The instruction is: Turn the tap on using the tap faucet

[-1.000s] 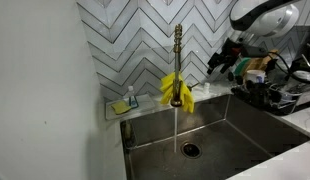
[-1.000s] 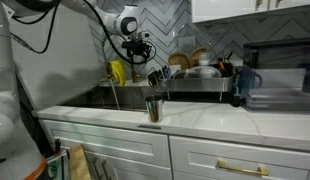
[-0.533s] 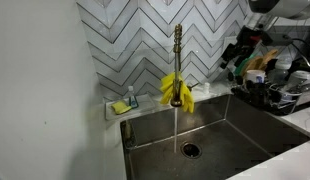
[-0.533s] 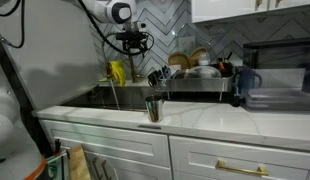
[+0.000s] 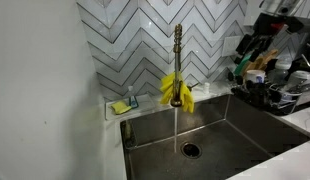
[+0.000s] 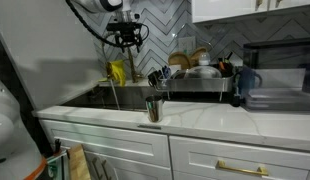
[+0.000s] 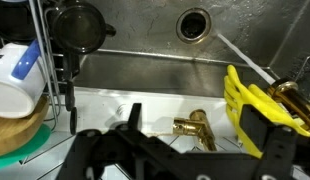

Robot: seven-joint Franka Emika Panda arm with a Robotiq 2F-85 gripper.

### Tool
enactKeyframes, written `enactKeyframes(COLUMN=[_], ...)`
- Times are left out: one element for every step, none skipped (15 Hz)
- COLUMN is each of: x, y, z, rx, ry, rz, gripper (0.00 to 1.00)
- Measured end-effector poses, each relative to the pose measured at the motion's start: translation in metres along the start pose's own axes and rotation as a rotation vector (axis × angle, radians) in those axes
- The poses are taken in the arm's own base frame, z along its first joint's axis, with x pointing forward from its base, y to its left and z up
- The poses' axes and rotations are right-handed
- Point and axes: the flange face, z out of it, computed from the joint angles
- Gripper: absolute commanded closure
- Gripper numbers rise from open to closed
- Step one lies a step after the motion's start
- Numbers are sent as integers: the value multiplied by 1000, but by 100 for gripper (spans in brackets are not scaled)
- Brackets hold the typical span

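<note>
The tall brass tap (image 5: 178, 55) stands at the back of the sink. A pair of yellow gloves (image 5: 176, 90) hangs on its lower neck, and a thin stream of water (image 5: 176, 125) runs from it into the basin. My gripper (image 5: 251, 45) is open and empty, up in the air beside the tap. In an exterior view it hangs above the gloves (image 6: 117, 72), gripper (image 6: 126, 35). In the wrist view the open fingers (image 7: 195, 115) frame a small brass lever (image 7: 195, 127) far below, with the gloves (image 7: 250, 95) beside it.
A steel sink (image 5: 245, 130) with its drain (image 5: 189, 150) lies below. A sponge dish (image 5: 125, 103) sits on the ledge. A loaded dish rack (image 5: 280, 92) stands beside the sink, with a metal cup (image 6: 153, 108) on the counter and a black pan (image 7: 80, 25).
My gripper has moved up and away from the tap, staying open. The water runs the same in all frames.
</note>
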Motion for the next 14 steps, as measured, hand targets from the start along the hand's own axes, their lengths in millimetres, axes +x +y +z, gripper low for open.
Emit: enactKeyframes(x=[-5, -11, -16, -23, -29, -34, -40, -45, -51, -55, -60, -64, -68, -72], y=[-4, -8, -12, -16, -19, -23, -25, -28, -30, -32, -34, -35, -36, -36], z=[-4, -8, -11, -13, -14, -14, -15, -15, -16, -16, -17, -16, -16, -16], rx=[2, 5, 9, 16, 26, 38, 50, 64, 78, 96, 120, 144, 167, 190], ry=[0, -3, -6, -10, -10, -6, -2, 4, 9, 18, 29, 39, 50, 57], rz=[0, -1, -6, -13, -19, -22, -21, -20, -17, -12, -7, 2, 11, 20], gripper=[0, 0, 0, 0, 0, 0, 0, 0, 0, 0, 0, 0, 0, 0])
